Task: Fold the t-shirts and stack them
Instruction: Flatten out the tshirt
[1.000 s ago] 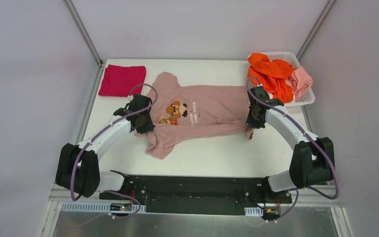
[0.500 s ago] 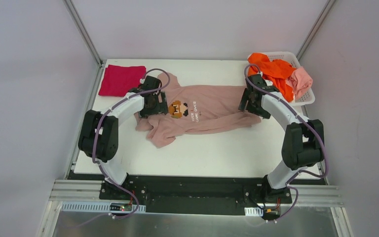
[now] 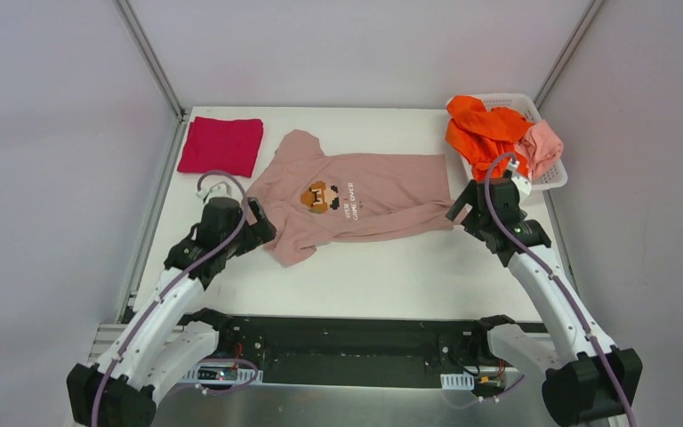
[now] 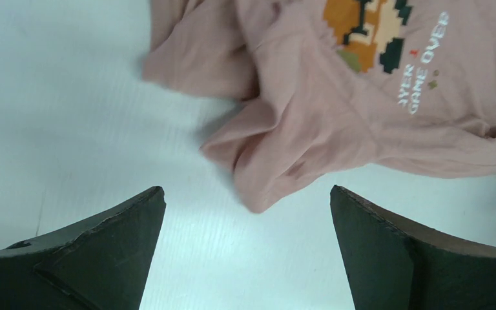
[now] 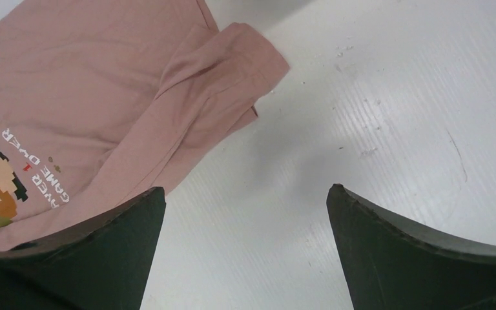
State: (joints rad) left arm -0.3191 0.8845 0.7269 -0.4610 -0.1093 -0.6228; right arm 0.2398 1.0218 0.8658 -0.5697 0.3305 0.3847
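The dusty-pink t-shirt lies across the middle of the table, its near long edge folded over and its pixel print facing up. My left gripper stands open just off the tee's crumpled lower-left sleeve. In the left wrist view, that sleeve lies on the table ahead of the left gripper, not between the fingers. My right gripper is open beside the tee's right hem. The right wrist view shows the folded hem ahead of the empty right gripper. A crimson tee lies folded at the back left.
A white lattice basket at the back right holds a bright orange tee and a salmon-pink one. Bare white table stretches between the pink tee and the arms' bases.
Both grippers opened and let go of the pink tee after carrying its near edge back over the shirt. Both arms then rose above the table.
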